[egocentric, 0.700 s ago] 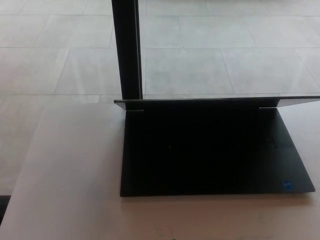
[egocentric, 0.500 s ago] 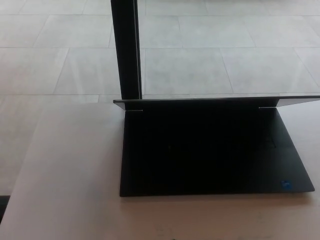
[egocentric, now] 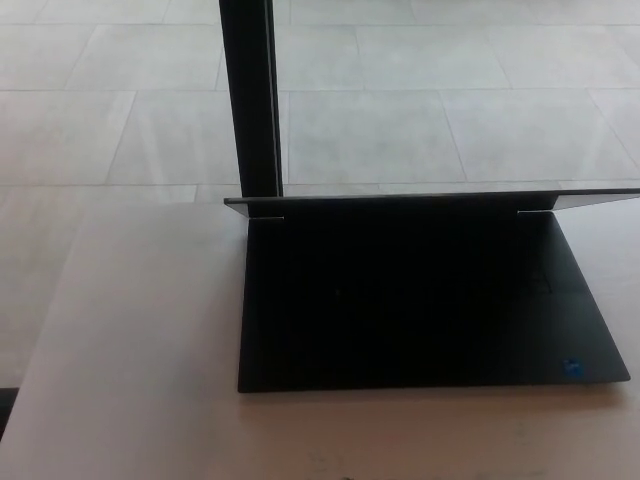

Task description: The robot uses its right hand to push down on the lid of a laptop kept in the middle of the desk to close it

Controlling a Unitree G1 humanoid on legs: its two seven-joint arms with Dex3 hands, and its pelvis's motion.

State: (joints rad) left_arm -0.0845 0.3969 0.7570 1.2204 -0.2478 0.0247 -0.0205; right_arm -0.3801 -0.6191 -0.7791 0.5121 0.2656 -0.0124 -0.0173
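Stretching away behind everything is a pale tiled floor [egocentric: 420,110]. Nearer, the light desk [egocentric: 140,360] fills the lower part of the head view. A black laptop [egocentric: 420,310] sits open on it, right of centre, its lid [egocentric: 430,198] seen edge-on as a thin line across the back. A dark upright post [egocentric: 250,95] rises behind the lid's left corner. A small blue sticker [egocentric: 574,366] marks the laptop's front right corner. Neither robot hand shows, so their fingers cannot be told.

Pale tiled floor [egocentric: 400,120] — black post [egocentric: 250,100] — white desk [egocentric: 130,350].
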